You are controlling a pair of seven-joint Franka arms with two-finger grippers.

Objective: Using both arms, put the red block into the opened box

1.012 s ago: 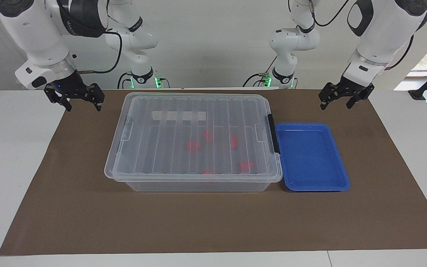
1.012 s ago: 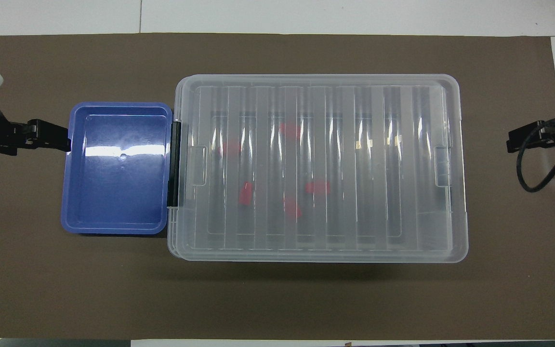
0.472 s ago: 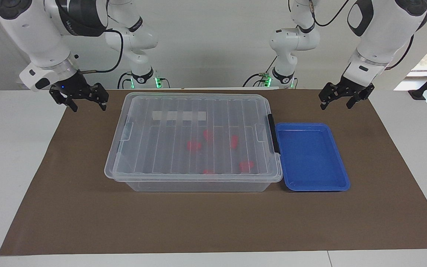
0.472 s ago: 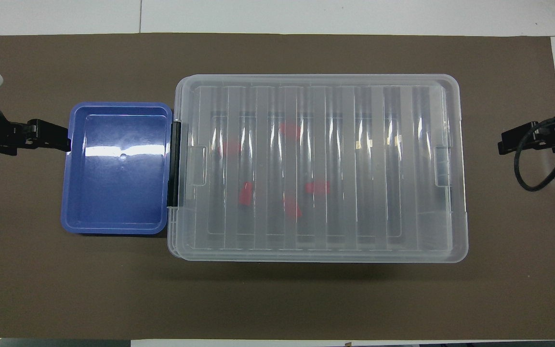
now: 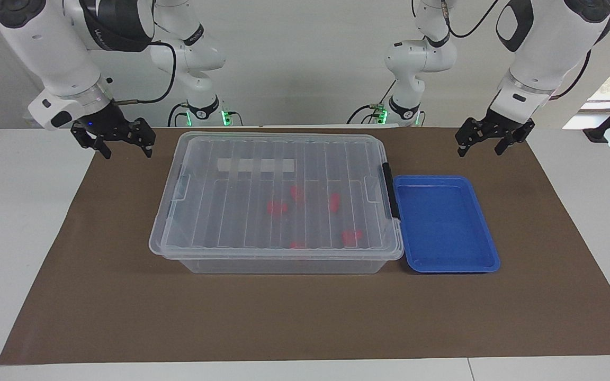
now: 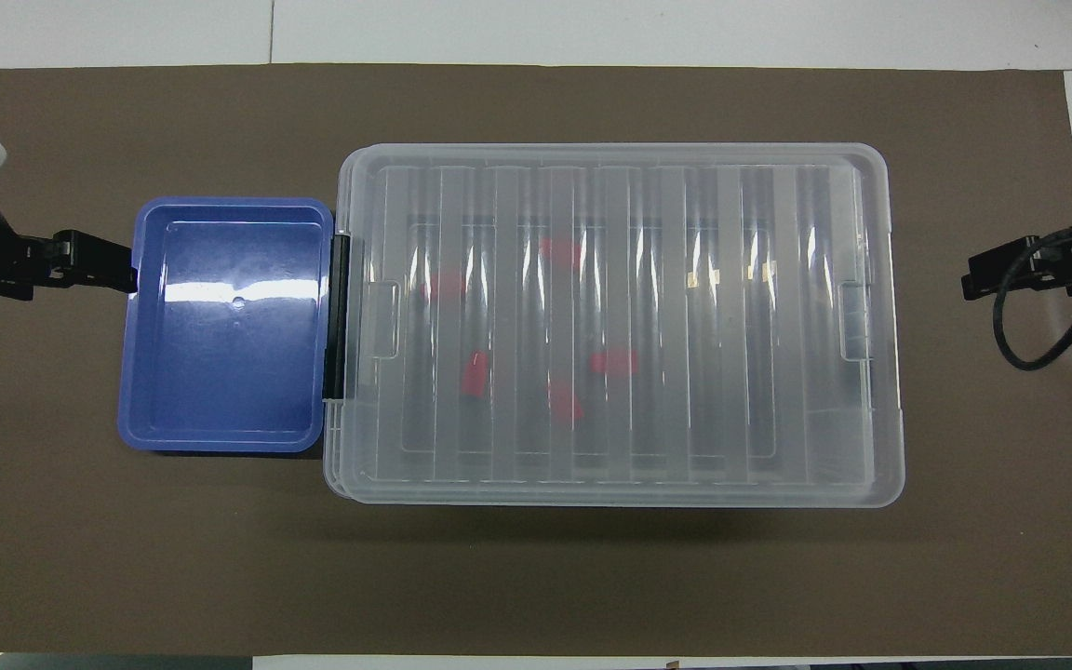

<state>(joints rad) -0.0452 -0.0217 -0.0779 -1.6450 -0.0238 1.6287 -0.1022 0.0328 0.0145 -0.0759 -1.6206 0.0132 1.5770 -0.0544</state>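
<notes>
With both my left end effector (image 5: 478,144) and right end effector (image 5: 123,146) open and empty, the lidded box (image 5: 277,196) at bench centre, tray (image 5: 445,225) at its 9 o'clock, may skid if I lift unevenly.

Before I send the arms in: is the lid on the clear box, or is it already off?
On. The ribbed lid covers the whole box, and the black latch sits against its short side.

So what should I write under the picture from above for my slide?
Clear plastic storage box, lid on, red blocks inside, beside an empty blue plastic tray on a brown mat.
</notes>
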